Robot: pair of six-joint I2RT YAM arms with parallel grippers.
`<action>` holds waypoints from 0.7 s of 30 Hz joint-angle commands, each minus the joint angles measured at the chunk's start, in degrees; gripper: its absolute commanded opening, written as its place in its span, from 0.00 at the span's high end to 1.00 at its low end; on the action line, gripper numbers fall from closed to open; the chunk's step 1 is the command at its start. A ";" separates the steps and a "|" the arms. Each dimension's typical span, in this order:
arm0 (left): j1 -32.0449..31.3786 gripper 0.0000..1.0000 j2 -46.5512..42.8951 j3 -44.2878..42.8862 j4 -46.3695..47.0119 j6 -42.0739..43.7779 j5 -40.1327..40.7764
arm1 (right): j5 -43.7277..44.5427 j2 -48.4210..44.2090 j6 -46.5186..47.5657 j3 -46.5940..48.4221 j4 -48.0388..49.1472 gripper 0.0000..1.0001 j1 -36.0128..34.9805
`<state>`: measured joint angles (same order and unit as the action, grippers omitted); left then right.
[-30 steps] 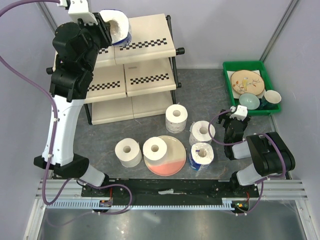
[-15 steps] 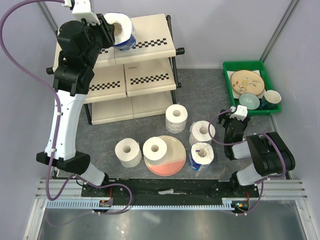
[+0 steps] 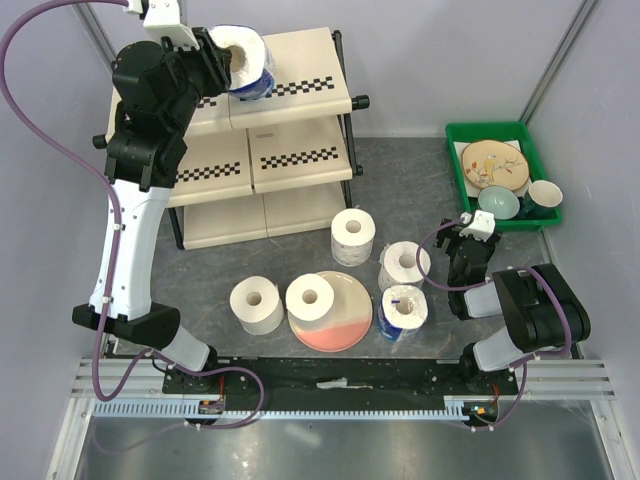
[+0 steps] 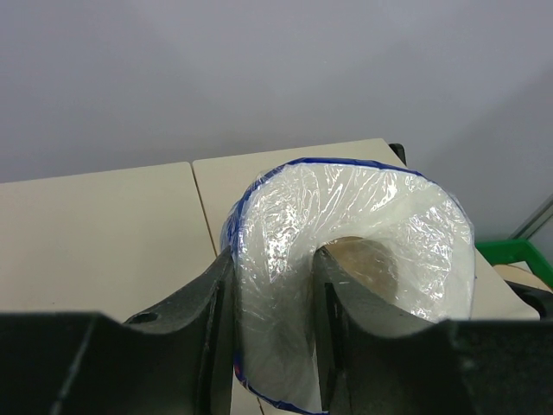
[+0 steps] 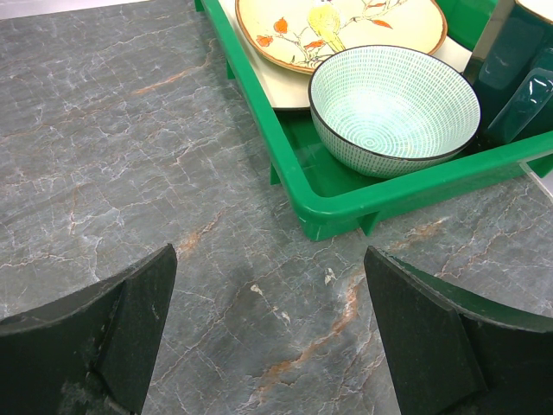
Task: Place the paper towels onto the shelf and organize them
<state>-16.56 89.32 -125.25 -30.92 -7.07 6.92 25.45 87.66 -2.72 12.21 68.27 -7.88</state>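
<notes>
The wrapped roll (image 4: pixel 371 233) is being released by the left gripper (image 4: pixel 272 294) and set down on the top tier of the shelf (image 3: pixel 300 55), near the checkered front edge. If released tilted, it could be sent over that edge. The right gripper (image 5: pixel 268 346) is spread wide above the worktop (image 5: pixel 130 130).

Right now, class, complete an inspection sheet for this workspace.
Surface: grey marbled tabletop.
Job's things: wrapped roll resting on the shelf top tier; second wrapped roll and four unwrapped rolls on the table, one on the plate.
Clutter: pink-and-cream plate; green tray of dishes.
Grippers: left gripper opening to release the wrapped roll; right gripper open, empty.
Cables: purple cables loop off both arms.
Surroundings: grey wall panels.
</notes>
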 commanded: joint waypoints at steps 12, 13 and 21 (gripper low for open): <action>0.65 0.34 -0.20 -0.17 1.47 -1.54 -2.17 | -0.05 -0.12 0.08 0.62 1.96 0.02 0.06; 0.74 0.34 0.15 -0.52 1.47 -1.54 -2.17 | 0.04 -0.12 0.17 0.62 1.95 0.02 0.06; 1.44 0.33 3.76 -4.74 1.56 -2.42 -3.05 | 0.04 -0.12 0.17 0.71 1.95 0.02 0.06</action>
<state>-15.75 91.13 -127.07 -30.63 -7.70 5.39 25.45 87.68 -2.72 12.21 68.27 -7.88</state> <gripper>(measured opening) 0.666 0.982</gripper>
